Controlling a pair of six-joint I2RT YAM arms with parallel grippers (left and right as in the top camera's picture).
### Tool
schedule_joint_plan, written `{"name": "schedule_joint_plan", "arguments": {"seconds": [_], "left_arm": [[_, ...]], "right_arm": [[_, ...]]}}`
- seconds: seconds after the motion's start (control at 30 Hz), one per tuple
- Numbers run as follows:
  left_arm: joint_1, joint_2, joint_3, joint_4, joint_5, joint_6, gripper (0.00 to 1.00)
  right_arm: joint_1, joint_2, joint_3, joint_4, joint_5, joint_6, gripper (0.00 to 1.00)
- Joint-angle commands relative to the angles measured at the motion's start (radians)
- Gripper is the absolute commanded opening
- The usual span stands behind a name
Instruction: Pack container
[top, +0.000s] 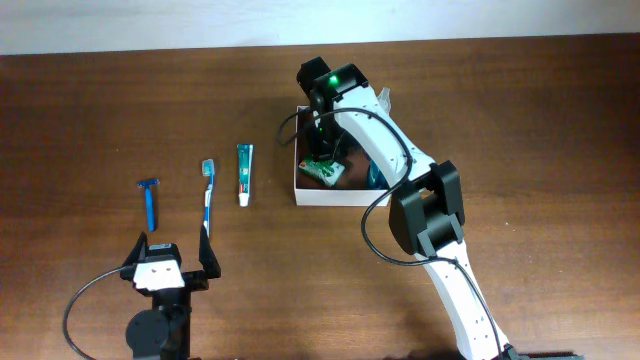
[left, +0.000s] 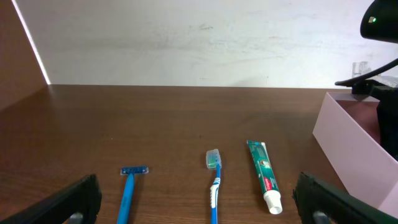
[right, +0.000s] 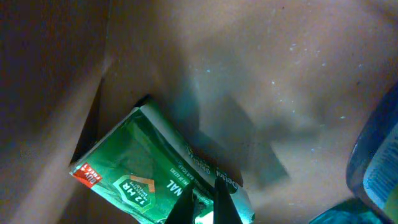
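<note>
The container (top: 330, 198), a shallow white-walled box with a brown floor (right: 261, 74), sits at mid-table; its pale wall (left: 348, 143) shows at the right of the left wrist view. My right gripper (top: 320, 155) reaches down into it, its fingertips (right: 202, 199) shut on the edge of a green soap packet (top: 324, 173) (right: 130, 168) that lies tilted near the box's left wall. A blue item (right: 376, 168) lies at the box's right. My left gripper (top: 172, 252) (left: 199, 200) stands wide open and empty near the front edge, facing the razor, toothbrush and toothpaste.
Left of the container, three items lie in a row on the brown table: a blue razor (top: 149, 200) (left: 129, 193), a blue toothbrush (top: 207, 195) (left: 214, 180) and a green-and-white toothpaste tube (top: 244, 173) (left: 263, 174). A white wall borders the table's far edge.
</note>
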Motion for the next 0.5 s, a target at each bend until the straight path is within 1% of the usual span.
{"name": "schedule_joint_plan", "arguments": {"seconds": [0.0,0.17,0.47], "left_arm": [[-0.004,-0.006,-0.003,-0.004,0.011,0.012,0.99],[-0.004,-0.006,-0.003,-0.004,0.011,0.012,0.99],[-0.004,-0.006,-0.003,-0.004,0.011,0.012,0.99]], "right_arm": [[0.004,0.007,-0.024,-0.051,-0.047,0.032,0.04],[0.004,0.007,-0.021,-0.063,-0.092,0.034,0.04],[0.004,0.007,0.038,0.043,0.007,0.044,0.04]]}}
